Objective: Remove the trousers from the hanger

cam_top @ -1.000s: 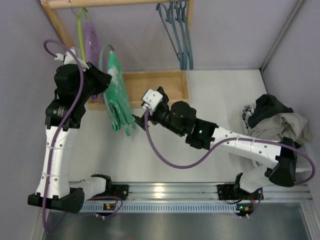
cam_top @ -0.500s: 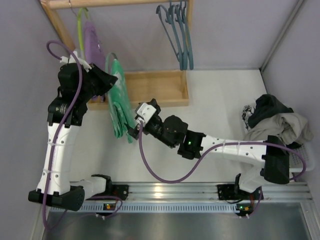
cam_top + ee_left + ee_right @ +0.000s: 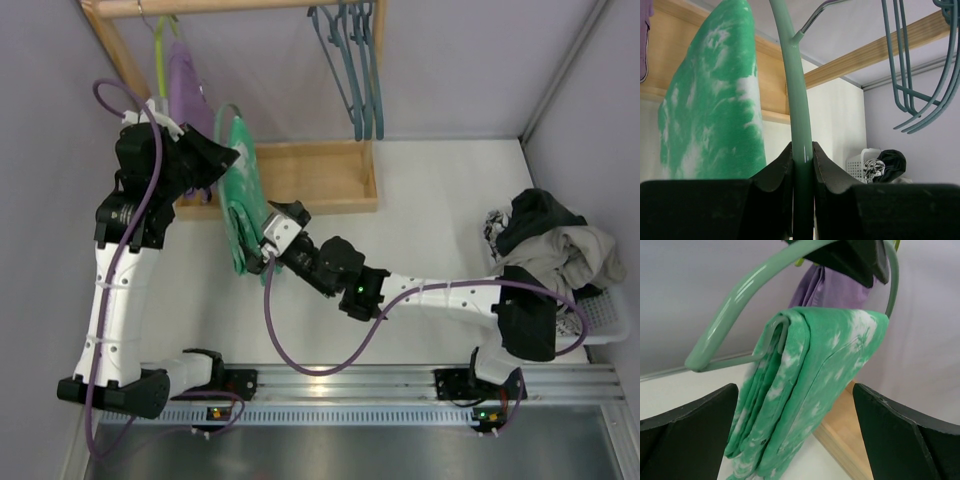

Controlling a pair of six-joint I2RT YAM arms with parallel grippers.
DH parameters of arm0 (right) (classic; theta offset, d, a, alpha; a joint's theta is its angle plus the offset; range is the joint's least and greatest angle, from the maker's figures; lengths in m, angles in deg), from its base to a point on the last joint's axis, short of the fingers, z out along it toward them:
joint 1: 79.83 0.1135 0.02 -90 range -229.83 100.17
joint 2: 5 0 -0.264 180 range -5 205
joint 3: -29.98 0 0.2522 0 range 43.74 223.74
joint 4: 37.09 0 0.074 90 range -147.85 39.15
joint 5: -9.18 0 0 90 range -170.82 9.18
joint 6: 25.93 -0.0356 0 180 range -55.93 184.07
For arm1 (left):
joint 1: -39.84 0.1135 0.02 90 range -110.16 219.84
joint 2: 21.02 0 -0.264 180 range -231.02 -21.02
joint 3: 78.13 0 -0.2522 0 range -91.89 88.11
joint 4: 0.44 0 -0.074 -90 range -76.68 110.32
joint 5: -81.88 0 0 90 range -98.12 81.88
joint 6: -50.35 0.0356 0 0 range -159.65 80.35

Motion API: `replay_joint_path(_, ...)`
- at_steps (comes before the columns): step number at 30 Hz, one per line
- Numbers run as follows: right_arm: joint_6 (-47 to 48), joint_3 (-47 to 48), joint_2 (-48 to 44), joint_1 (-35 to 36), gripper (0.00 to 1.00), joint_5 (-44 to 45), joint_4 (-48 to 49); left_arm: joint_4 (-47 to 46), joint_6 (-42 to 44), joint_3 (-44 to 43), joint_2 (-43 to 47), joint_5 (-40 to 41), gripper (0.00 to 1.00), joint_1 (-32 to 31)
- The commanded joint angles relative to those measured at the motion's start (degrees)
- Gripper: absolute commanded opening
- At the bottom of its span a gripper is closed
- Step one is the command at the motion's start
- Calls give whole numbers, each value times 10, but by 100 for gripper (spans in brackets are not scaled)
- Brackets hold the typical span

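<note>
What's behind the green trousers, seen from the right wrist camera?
The lilac trousers hang just behind the green trousers; only their upper part shows, the rest is covered. Wooden rack base shows lower right. The left end effector clamps the green hanger above.

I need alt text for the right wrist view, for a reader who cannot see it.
Mint-green trousers with white blotches hang folded over a pale green hanger, between the two dark fingers of the open right end effector. Lilac trousers hang behind.
</note>
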Motion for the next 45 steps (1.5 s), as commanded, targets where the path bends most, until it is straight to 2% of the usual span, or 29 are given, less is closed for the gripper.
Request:
replay_joint_path(1, 13, 15, 15, 3, 99, 14, 68, -112, -10, -49, 20, -12, 0, -2)
replay_joint_path(12, 16, 77, 74, -29, 98, 25, 93, -113, -24, -42, 30, -22, 0, -2)
replay_joint_path(26, 9, 80, 83, -51, 86, 36, 102, -113, -22, -47, 34, -22, 0, -2)
replay_joint_path(35, 6, 60, 71, -62, 87, 22, 107, -112, -18, -51, 35, -22, 0, -2)
replay_joint_path(40, 5, 32, 44, -61, 93, 1, 99, -113, -17, -55, 30, -24, 0, -2)
replay_joint_path(45, 5, 24, 34, -60, 94, 7, 94, -113, -19, -56, 27, -22, 0, -2)
